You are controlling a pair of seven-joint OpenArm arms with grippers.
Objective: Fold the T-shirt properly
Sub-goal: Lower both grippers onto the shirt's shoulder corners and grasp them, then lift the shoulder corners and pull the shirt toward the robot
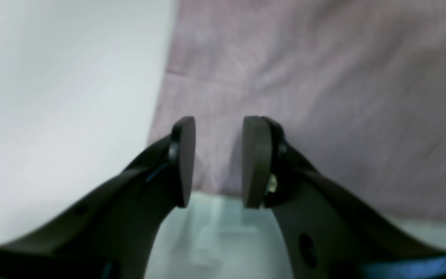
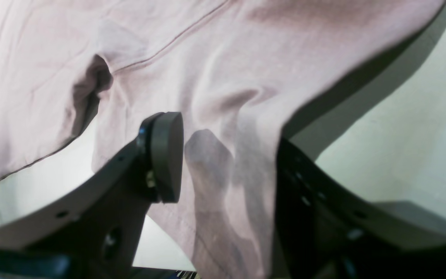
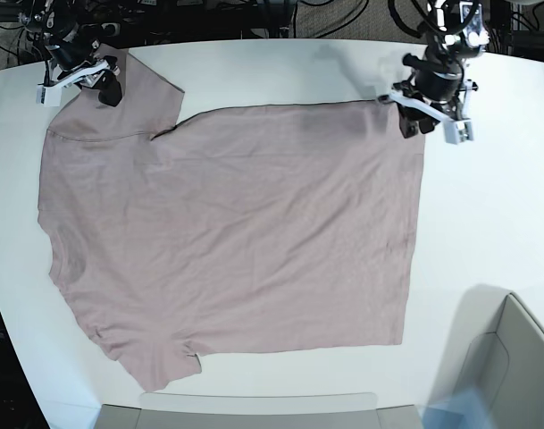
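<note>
The mauve-pink T-shirt (image 3: 236, 223) lies spread flat on the white table (image 3: 486, 223), collar side at the left of the base view and hem at the right. My left gripper (image 3: 410, 121) hovers at the hem's far corner. In the left wrist view its jaws (image 1: 220, 128) stand open, with nothing between the pads and the T-shirt (image 1: 323, 97) lying flat below. My right gripper (image 3: 109, 89) is at the far sleeve. Its jaws (image 2: 223, 131) stand wide, a fold of the T-shirt (image 2: 227, 58) runs between them, and the cloth drapes over and hides one finger.
A grey bin (image 3: 513, 357) stands at the near right corner of the table. A grey edge (image 3: 254, 413) runs along the near side. Dark cables and equipment (image 3: 254, 13) lie beyond the far edge.
</note>
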